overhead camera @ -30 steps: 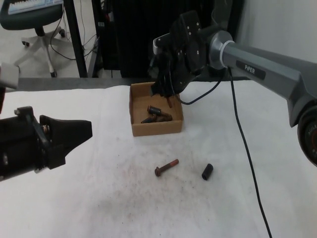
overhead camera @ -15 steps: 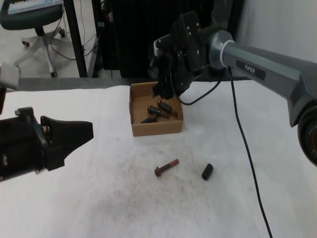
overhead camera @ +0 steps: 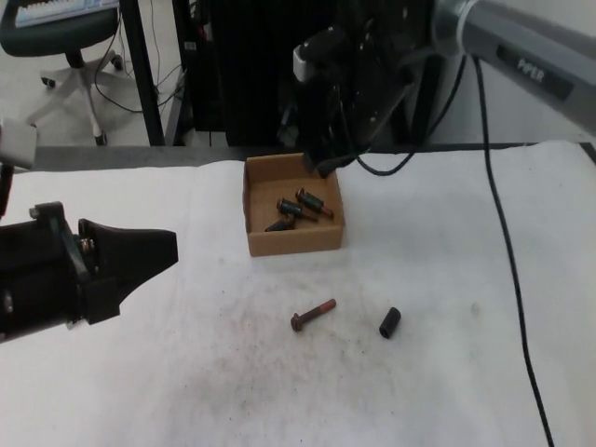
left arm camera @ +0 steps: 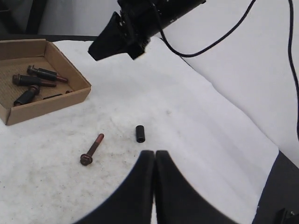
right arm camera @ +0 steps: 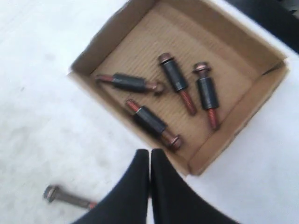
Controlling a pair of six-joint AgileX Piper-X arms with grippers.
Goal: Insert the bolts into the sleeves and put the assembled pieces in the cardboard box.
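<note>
Left gripper (left arm camera: 150,156) and right gripper (right arm camera: 149,154) are both closed and empty, the loose bolt (overhead camera: 313,314) and sleeve (overhead camera: 389,322) lie apart near the box (overhead camera: 279,246) — a careless pinch could roll either away.

Only 1 piece of print shows: a short word in pale letters on the grey link of the right arm (overhead camera: 533,67), at the far right of the scene, higher than the cardboard box (overhead camera: 293,244) and to its right. The letters run along the link and slant down toward the right. In the far left corner, a pale flat object (overhead camera: 56,9) bears rows of small marks, too small to read. No number or sign can be read on anything lying on the bench.
</note>
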